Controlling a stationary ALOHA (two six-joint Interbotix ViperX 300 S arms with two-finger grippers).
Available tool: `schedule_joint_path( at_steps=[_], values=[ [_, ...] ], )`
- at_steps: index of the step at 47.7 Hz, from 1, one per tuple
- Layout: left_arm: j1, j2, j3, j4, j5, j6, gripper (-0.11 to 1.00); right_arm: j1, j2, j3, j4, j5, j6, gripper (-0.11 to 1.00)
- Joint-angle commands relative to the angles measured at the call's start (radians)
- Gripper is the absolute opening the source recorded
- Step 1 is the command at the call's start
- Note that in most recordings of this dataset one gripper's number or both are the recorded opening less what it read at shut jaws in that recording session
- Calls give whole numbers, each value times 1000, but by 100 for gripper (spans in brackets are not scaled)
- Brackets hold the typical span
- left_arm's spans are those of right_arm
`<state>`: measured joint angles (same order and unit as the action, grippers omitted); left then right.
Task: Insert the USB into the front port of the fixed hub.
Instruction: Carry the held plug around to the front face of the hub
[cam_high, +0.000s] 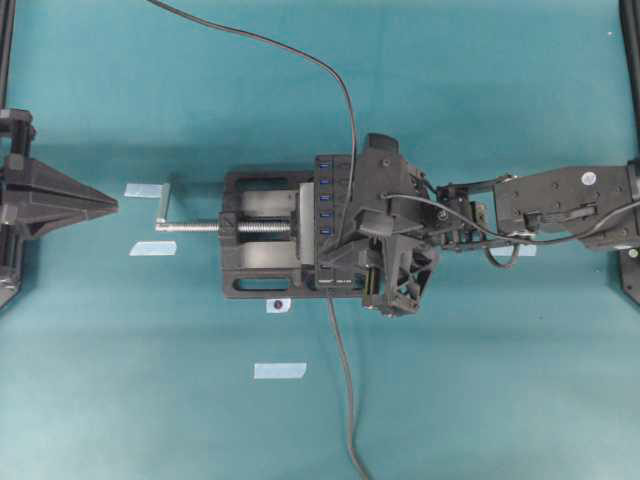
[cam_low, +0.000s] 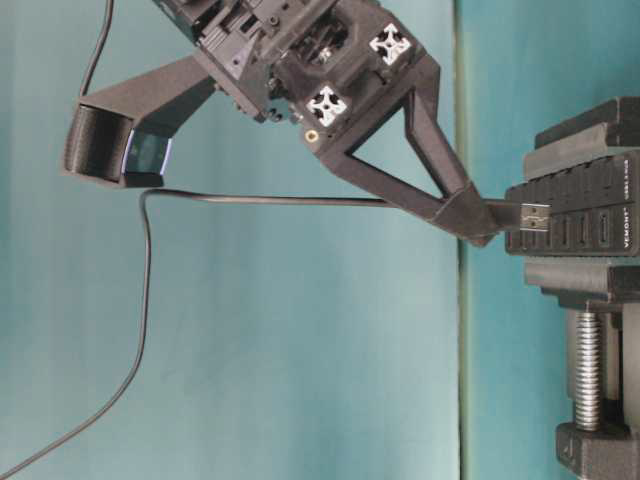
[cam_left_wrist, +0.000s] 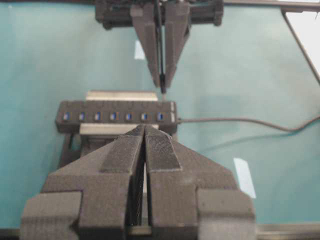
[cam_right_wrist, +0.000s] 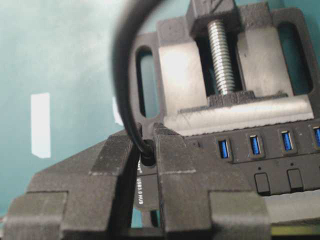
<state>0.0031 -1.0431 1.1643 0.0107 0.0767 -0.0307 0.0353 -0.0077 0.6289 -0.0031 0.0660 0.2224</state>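
The fixed hub (cam_high: 328, 200) is a black bar with blue slots (cam_right_wrist: 252, 145), clamped in the vise. My right gripper (cam_low: 488, 222) is shut on the USB (cam_low: 535, 217), a black plug whose silver tip shows right at the end of the hub (cam_low: 590, 215). Whether the two touch I cannot tell. In the right wrist view the plug (cam_right_wrist: 148, 156) sits pinched between the fingers, its cable (cam_right_wrist: 122, 75) curving up and away. From the left wrist view the right gripper (cam_left_wrist: 162, 82) hangs over the hub's (cam_left_wrist: 115, 116) right end. My left gripper (cam_left_wrist: 145, 131) is shut and empty, far left (cam_high: 110, 204).
A black vise (cam_high: 255, 240) with a silver screw (cam_high: 200, 226) and crank (cam_high: 165, 205) holds the hub. The hub's own cable (cam_high: 345, 400) runs to the near edge. Blue tape strips (cam_high: 143, 190) (cam_high: 152, 248) (cam_high: 279, 370) lie on the teal table.
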Motion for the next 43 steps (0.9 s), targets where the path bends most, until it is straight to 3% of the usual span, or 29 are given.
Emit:
schedule_joint_path(
  at_steps=[1,43],
  values=[
    [-2,3,-9,3,-5,2,0,5,-3,-26,-2,-9,6,9],
    [0,0,-6,2,-6,0,0,-5,66,-57,-29,-11,-8,9]
  ],
)
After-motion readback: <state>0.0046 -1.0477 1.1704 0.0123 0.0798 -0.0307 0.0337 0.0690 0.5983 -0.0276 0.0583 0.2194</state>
